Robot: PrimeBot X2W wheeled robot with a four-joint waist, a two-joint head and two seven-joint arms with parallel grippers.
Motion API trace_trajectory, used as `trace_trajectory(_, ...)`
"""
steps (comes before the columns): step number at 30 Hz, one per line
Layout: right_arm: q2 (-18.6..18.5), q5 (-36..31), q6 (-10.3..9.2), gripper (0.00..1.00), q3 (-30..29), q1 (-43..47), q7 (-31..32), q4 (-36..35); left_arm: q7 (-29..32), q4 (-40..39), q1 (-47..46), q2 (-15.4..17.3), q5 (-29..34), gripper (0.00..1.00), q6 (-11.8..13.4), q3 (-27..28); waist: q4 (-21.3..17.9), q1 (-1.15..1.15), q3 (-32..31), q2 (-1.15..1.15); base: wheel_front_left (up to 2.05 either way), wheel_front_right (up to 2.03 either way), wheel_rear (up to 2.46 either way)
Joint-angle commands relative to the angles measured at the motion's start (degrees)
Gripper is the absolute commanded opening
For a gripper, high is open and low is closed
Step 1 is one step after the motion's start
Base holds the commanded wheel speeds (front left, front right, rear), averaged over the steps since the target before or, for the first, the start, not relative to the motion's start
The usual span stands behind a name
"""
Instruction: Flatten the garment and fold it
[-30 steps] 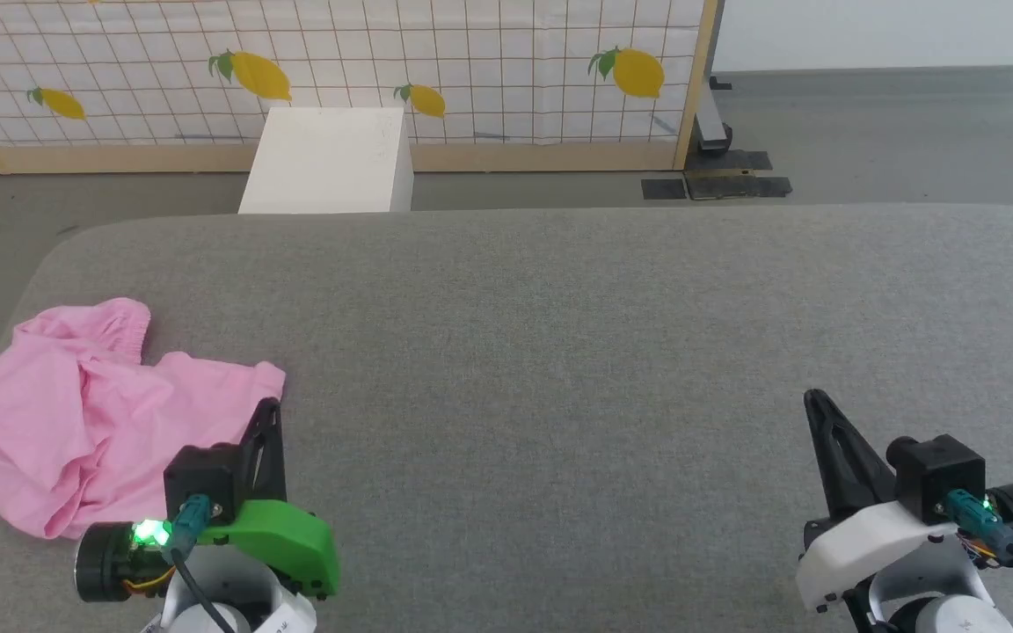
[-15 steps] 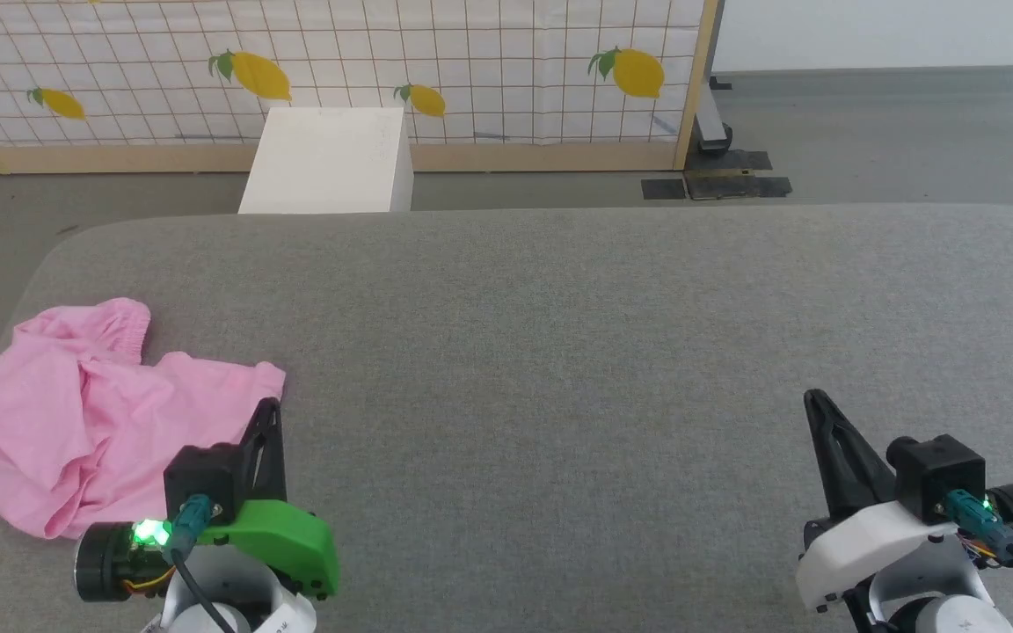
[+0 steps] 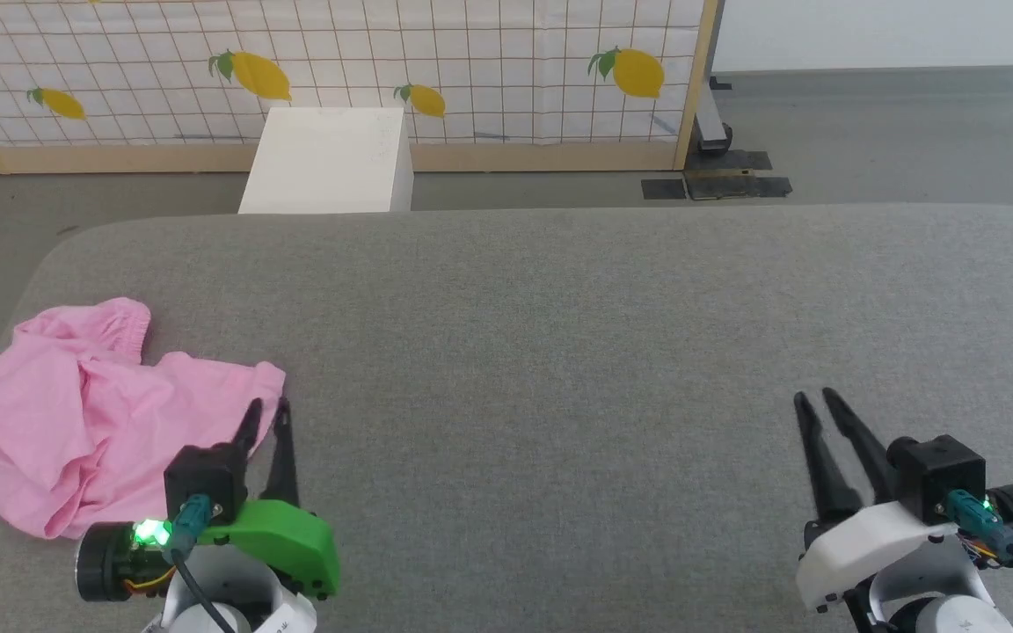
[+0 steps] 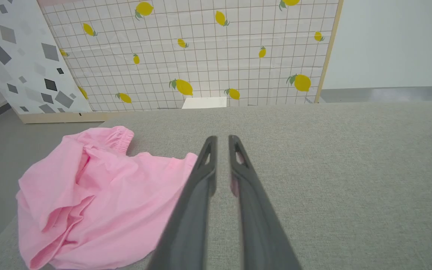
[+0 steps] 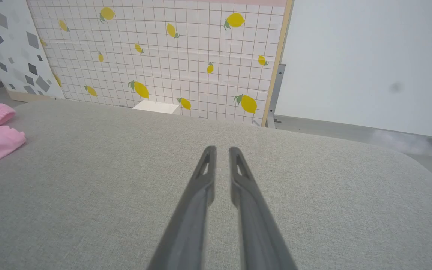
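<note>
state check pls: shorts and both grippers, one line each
Light pink thin-cloth shorts: crumpled, unfolded, lying free at the left of the grey fabric tabletop.
Left gripper: fingers slightly apart, empty, by the shorts' near edge.
Right gripper: fingers slightly apart, empty, above bare tabletop.

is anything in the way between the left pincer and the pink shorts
Nothing visible does. The left pincer, slightly open and empty, points past the right edge of the pink shorts, which lie crumpled on the grey cushion; bare cushion lies around them.
</note>
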Motion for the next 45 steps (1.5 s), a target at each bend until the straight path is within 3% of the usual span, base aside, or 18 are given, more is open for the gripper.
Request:
trace_trajectory(1, 0.0, 0.0, 0.0, 0.0, 0.0, 0.0, 0.0, 0.0, 0.0, 0.0, 0.0, 0.0, -0.1, 0.0, 0.0, 0.0, 0.0, 0.0, 0.0, 0.0, 0.0, 0.0, 0.0)
trace_trajectory(2, 0.0, 0.0, 0.0, 1.0, 0.0, 0.0, 0.0, 0.0, 0.0, 0.0, 0.0, 0.0, -0.2, 1.0, 0.0, 0.0, 0.0, 0.0, 0.0, 0.0, 0.0, 0.0, 0.0)
trace_trajectory(45, 0.1, 0.6, -0.03, 1.0, -1.1, -0.7, -5.1, 1.5, -5.1, 4.2, -1.8, 0.0, -4.0, 1.0, 0.2, -2.8, 0.2, 0.0, -0.4, 0.0, 0.0, 0.0, 0.0)
